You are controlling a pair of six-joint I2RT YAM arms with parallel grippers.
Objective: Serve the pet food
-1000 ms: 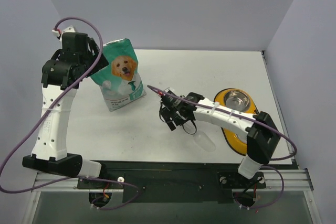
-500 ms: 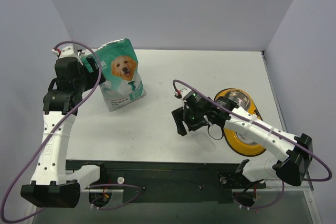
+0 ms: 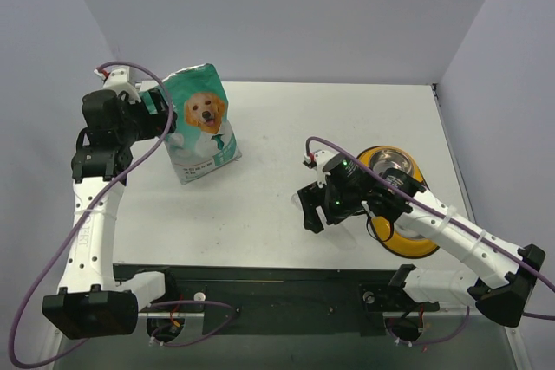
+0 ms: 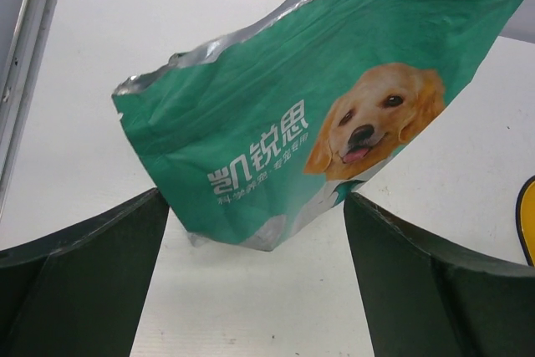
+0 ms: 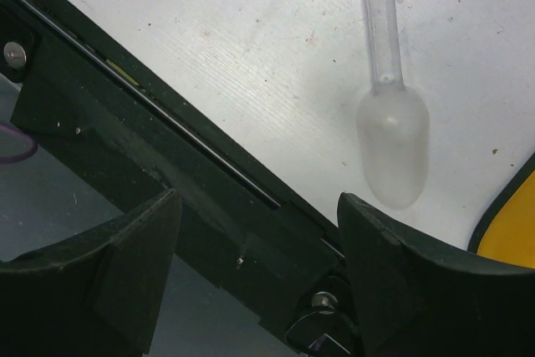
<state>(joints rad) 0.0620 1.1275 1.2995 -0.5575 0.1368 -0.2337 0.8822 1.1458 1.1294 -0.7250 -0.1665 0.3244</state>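
left jaws gape wide, empty, facing the standing teal bag (image 4: 276, 123) on the desk (image 3: 286, 127); right jaws apart, empty, over the desk's near edge beside the clear scoop (image 5: 391, 135). pet food out of sight.

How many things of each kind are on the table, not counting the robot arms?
Teal-green bag with a dog picture: 1
Clear plastic scoop: 1
Yellow oval feeding tray: 1
Shiny steel bowl: 2
Total: 5
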